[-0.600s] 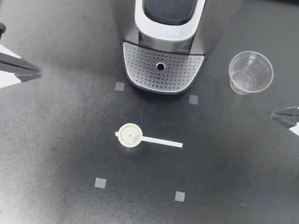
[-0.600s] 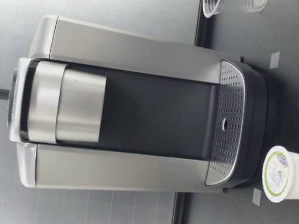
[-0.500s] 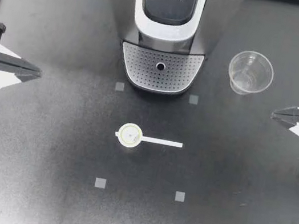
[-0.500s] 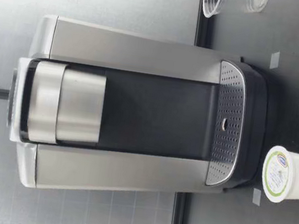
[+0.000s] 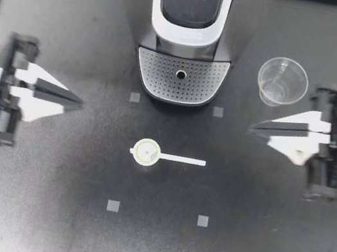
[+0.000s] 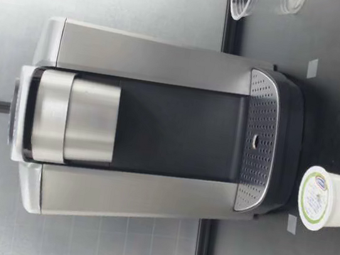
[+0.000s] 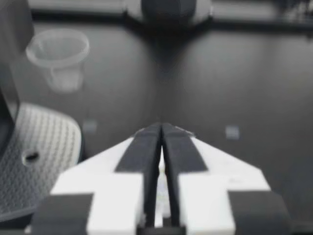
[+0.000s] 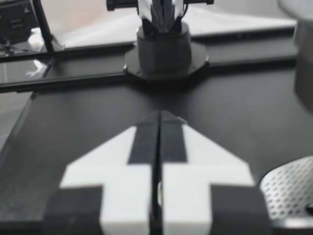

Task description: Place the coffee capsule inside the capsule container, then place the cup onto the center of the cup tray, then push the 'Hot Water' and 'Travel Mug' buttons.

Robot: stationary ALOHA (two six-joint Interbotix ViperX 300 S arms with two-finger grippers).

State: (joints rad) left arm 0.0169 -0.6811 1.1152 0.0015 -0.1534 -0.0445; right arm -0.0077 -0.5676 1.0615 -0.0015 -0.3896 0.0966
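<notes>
Both claws closed and empty, tips pointing toward each other over the worktop [image 5: 43, 208].
The left claw [image 5: 79, 101] and right claw [image 5: 252, 126] each hold their fingers pressed together, gripping nothing. The coffee capsule [image 5: 145, 153] stands upright between the two claws, nearer the left claw's tips, at one end of a white strip [image 5: 182, 160]. The cup [image 5: 282, 82] stands just beside the right claw's fingers, apart from the cup tray [image 5: 179, 82].

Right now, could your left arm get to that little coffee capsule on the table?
Probably yes. Only bare table lies between my left arm and the coffee capsule, which stands apart from the machine. The shut jaws would need opening first.
</notes>
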